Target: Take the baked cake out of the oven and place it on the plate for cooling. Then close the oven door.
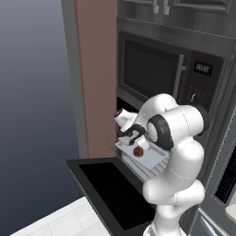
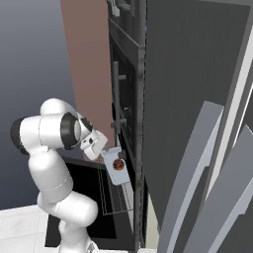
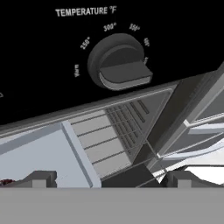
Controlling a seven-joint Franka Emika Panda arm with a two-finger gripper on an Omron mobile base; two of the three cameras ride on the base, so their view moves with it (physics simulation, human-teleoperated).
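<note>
The oven (image 3: 39, 57) shows its black control panel with a temperature knob (image 3: 120, 65) close ahead of my hand. The oven door (image 1: 110, 189) hangs open, flat and low. A pale tray (image 1: 150, 159) rests on the wire rack (image 3: 109, 135) and carries the small reddish-brown cake (image 1: 138, 151), which also appears on the tray (image 2: 114, 175) as the cake (image 2: 118, 165). My gripper (image 1: 131, 134) hovers just above the tray's left part, open, with nothing between its fingertips (image 3: 41, 178). The plate is out of view.
A microwave (image 1: 152, 69) with a vertical handle sits right above the oven. A brown wall panel (image 1: 94, 78) stands to the left. Tall dark cabinet fronts (image 2: 192, 99) rise on the right. White floor tiles (image 1: 60, 219) lie beside the open door.
</note>
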